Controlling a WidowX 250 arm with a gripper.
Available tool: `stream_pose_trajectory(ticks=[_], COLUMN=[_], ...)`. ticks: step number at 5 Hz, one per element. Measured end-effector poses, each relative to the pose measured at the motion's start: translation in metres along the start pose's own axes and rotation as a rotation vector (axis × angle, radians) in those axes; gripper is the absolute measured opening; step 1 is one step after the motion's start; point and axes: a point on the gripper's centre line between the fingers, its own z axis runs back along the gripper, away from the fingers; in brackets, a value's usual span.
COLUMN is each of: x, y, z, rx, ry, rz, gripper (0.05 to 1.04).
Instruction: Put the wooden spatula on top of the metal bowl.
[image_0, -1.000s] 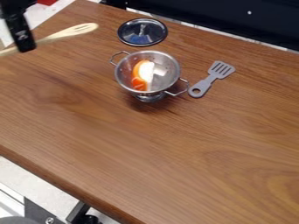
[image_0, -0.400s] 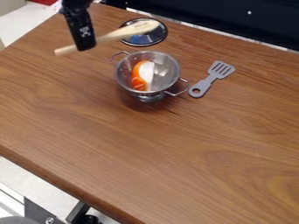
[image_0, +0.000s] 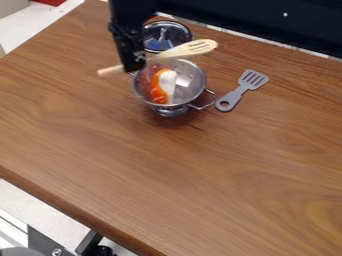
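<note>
Brown wood-grain tabletop (image_0: 167, 175) carries three items. Round silver metal bowl (image_0: 192, 85) stands upright on its foot. Round dark metal-rimmed lid (image_0: 178, 35) sits near it, far side. Flat grey slotted spatula (image_0: 241, 92) lies handle-end just beside bowl's loop handle.

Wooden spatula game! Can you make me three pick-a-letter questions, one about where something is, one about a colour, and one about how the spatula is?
1. Where is the orange-and-white toy?
A) on the lid
B) in the metal bowl
C) on the table

2. What colour is the slotted turner?
A) grey
B) green
C) yellow

3. How is the wooden spatula?
A) flat on the table
B) standing upright
C) held up

1: B, the bowl's sides go around it.
2: A, its handle and slotted end are grey.
3: C, the end effector grips its handle.
</note>
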Motion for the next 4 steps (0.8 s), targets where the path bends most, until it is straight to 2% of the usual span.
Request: stream_pose_trajectory(ticks=[2,4], x=[0.006,0.007], y=[-0.007,-0.003], z=[-0.021,-0.027], rx=[0.019,0.005], ry=[0.016,0.038], rz=[0.029,0.051], gripper=[0.079,0.106])
